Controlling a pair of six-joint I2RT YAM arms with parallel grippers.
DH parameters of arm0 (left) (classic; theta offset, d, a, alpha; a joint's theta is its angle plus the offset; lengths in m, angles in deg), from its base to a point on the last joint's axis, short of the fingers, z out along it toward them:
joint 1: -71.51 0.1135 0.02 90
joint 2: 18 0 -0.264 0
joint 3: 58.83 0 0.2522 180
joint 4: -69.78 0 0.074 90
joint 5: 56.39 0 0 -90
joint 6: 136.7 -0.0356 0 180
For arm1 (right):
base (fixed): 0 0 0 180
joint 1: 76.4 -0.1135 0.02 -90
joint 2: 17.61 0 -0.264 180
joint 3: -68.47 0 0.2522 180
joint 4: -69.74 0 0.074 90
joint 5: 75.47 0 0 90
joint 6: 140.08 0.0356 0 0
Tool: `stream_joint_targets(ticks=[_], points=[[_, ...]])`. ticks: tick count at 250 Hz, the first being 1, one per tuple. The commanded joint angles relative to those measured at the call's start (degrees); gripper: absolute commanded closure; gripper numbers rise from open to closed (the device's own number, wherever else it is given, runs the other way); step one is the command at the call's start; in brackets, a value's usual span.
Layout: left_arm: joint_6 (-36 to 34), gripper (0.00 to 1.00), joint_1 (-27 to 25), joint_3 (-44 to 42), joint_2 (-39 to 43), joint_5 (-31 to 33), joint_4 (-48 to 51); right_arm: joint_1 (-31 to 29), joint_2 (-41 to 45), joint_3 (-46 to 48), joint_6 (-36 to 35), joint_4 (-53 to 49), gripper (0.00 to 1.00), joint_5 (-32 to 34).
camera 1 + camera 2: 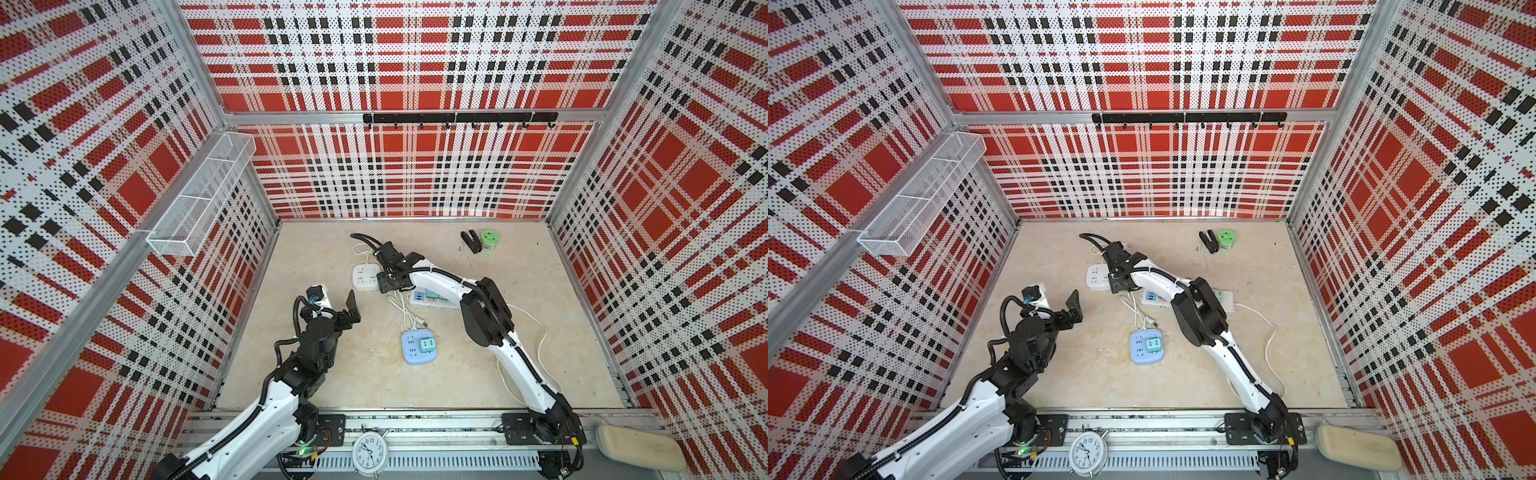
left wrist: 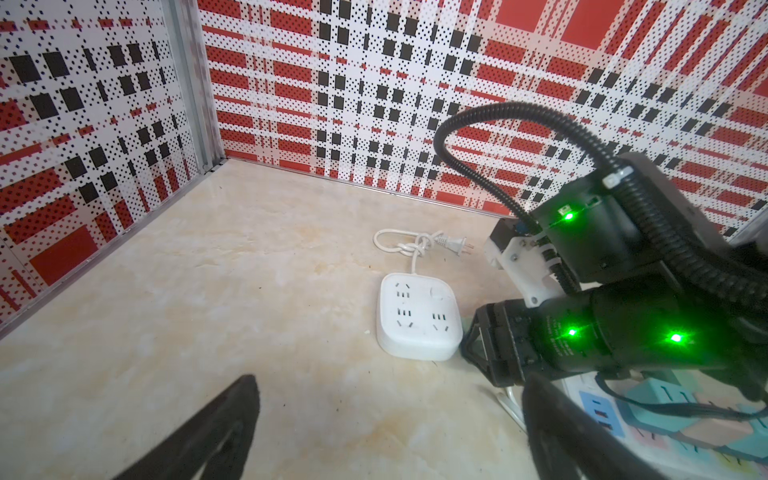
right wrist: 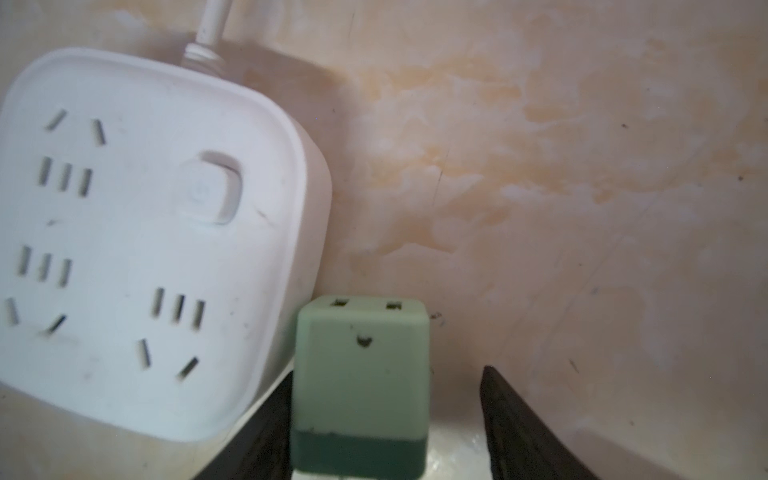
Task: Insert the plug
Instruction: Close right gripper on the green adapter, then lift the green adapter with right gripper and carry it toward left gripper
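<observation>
Pale green cube-shaped plastic adapter plug (image 3: pixel 361 374) stands between the parted jaws of the right gripper (image 3: pixel 386 374), one finger touching it, beside the white square socket block (image 1: pixel 365 277) near the top views' centre. Likely light, rigid, smooth: grip its flat sides. Left gripper (image 2: pixel 392 382) gapes empty.

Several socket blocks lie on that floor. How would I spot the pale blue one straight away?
Start at the beige floor. Near its middle, between the white square block and the alarm clock, lies the pale blue socket block. It is the only block with a blue body, and a green adapter sits on top.
</observation>
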Motion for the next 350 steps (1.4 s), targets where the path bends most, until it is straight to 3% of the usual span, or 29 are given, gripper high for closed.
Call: stream_joint_targets(ticks=[1, 55, 131, 204, 257, 278, 350], points=[[0.93, 0.00, -0.27, 2.17, 0.64, 0.61, 0.38, -0.16, -2.44, -2.56, -0.13, -0.94, 0.34, -0.04], [0.68, 0.01, -0.53, 2.07, 0.99, 0.92, 0.40, -0.15, -3.73, -3.01, 0.10, -1.01, 0.40, -0.30], [0.26, 0.01, -0.83, 1.98, 1.52, 1.39, 0.36, -0.16, -2.46, -1.44, 0.27, 0.21, 0.57, -0.87], [2.19, 0.01, -1.12, 4.43, 0.02, -0.04, 2.12, -0.17, 5.10, 3.36, -0.80, 3.91, 0.65, -1.37], [1.43, 0.00, -2.37, 8.03, 1.04, -4.07, 6.95, -0.26, 18.12, 14.16, -2.88, 11.46, 0.67, -0.17], [0.87, 0.06, -2.73, 7.96, 1.84, -5.05, 7.12, -0.67, 23.99, 19.88, -3.90, 15.02, 0.68, 0.21], [-1.32, 0.12, -4.17, 8.25, 3.53, -13.78, 6.39, -1.50, 47.89, 49.59, -7.70, 36.30, 0.72, -0.83]])
